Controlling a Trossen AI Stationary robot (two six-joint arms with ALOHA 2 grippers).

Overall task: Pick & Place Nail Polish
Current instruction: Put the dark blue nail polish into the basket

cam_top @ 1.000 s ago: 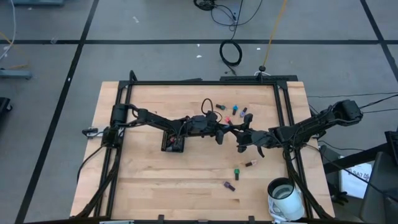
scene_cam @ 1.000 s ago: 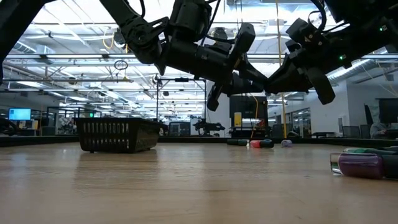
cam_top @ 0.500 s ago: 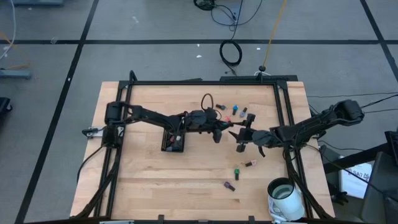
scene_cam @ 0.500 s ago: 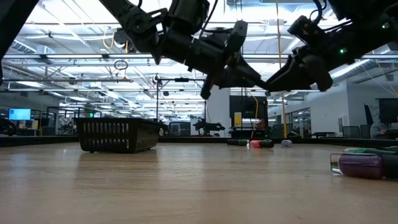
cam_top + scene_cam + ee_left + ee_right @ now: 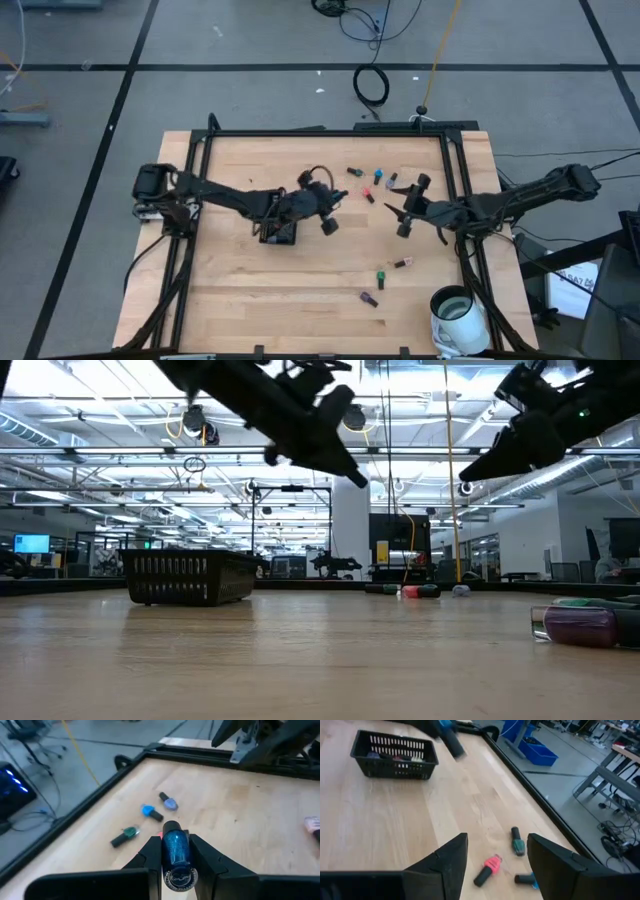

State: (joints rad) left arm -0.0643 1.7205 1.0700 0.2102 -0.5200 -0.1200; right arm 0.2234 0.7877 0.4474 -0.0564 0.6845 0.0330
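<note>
progress is partial: the black tray [image 5: 279,231] is already holding a few bottles, seen in the right wrist view. just right of the tray, the left end effector [image 5: 327,217] is gripping a blue nail polish bottle [image 5: 175,851] between closed fingers above the tabletop [image 5: 300,290]. farther right of the tray, a cluster of bottles [image 5: 377,180] and three more [image 5: 381,283] are lying loose, still to go. the right end effector [image 5: 410,208] is hanging partly open and empty beyond them. nothing is blocking the path to the tray.
</note>
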